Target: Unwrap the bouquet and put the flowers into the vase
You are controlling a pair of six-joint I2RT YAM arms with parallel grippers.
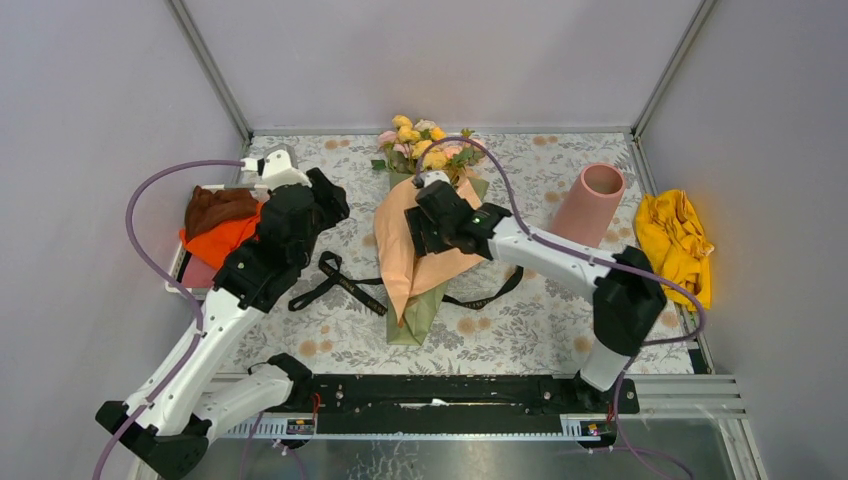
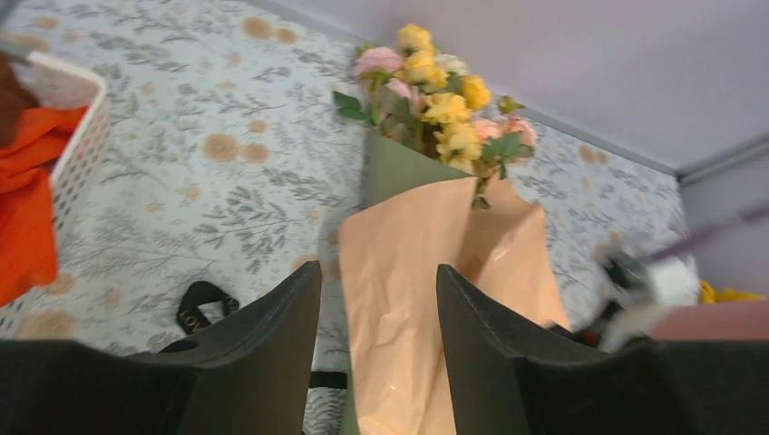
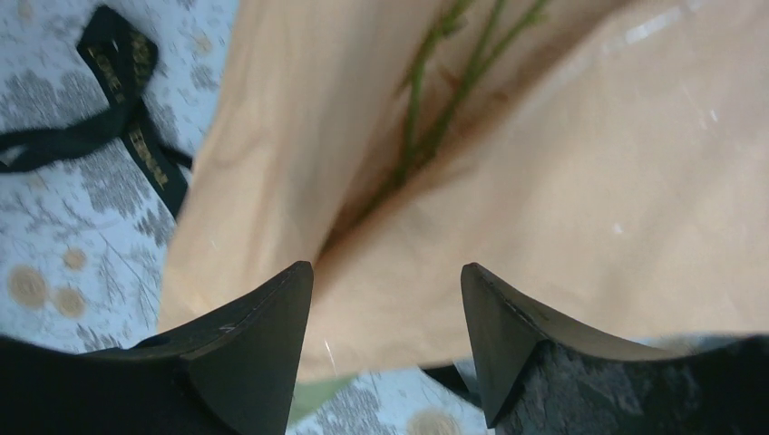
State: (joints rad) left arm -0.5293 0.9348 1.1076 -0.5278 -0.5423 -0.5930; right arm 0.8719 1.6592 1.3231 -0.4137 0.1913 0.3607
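Observation:
The bouquet [image 1: 425,260] lies in the middle of the table, its peach paper [image 2: 426,272] loose over an olive-green sheet. The flowers [image 1: 420,140], yellow and pink, stick out at the far end; green stems [image 3: 426,109] show inside the paper. A black ribbon [image 1: 345,280] lies untied on the table beside and under the cone. My left gripper [image 1: 335,205] hangs open to the bouquet's left, with nothing between its fingers [image 2: 290,308]. My right gripper [image 1: 415,235] is open just over the peach paper, empty [image 3: 387,272]. The pink vase [image 1: 590,205] stands at the back right.
A white tray [image 1: 178,275] with orange and brown cloths [image 1: 225,235] sits at the left edge, close under the left arm. A yellow cloth [image 1: 680,240] lies at the right edge past the vase. Grey walls close off three sides.

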